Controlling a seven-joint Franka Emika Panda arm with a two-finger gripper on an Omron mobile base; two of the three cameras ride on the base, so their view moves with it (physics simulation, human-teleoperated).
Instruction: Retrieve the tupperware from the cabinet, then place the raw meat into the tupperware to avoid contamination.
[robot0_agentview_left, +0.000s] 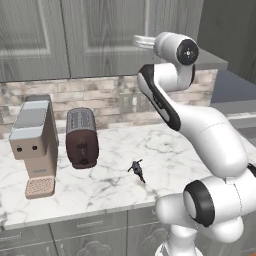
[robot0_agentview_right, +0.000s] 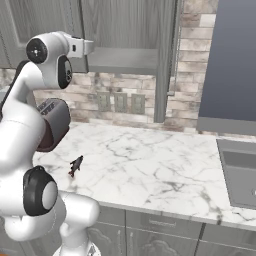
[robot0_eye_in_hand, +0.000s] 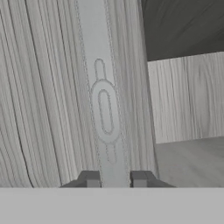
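At the bottom of the hand view the gripper (robot0_eye_in_hand: 114, 179) has its two dark fingertips (robot0_eye_in_hand: 90, 178) drawn close on either side of the pale door handle (robot0_eye_in_hand: 105, 111), which runs up the frame's centre on the cabinet (robot0_eye_in_hand: 52, 96); actual contact cannot be told. In the left base view, a coffee machine (robot0_agentview_left: 34, 145) stands at left, a toaster (robot0_agentview_left: 81, 138) beside it, and a small dark object (robot0_agentview_left: 137, 169) lies centre-frame on the marble counter (robot0_agentview_left: 165, 155).

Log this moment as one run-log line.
phase: opening cabinet | hand: fingers either side of door handle, grip unconfirmed | door: closed | counter: toaster, coffee machine | tupperware: not yet retrieved
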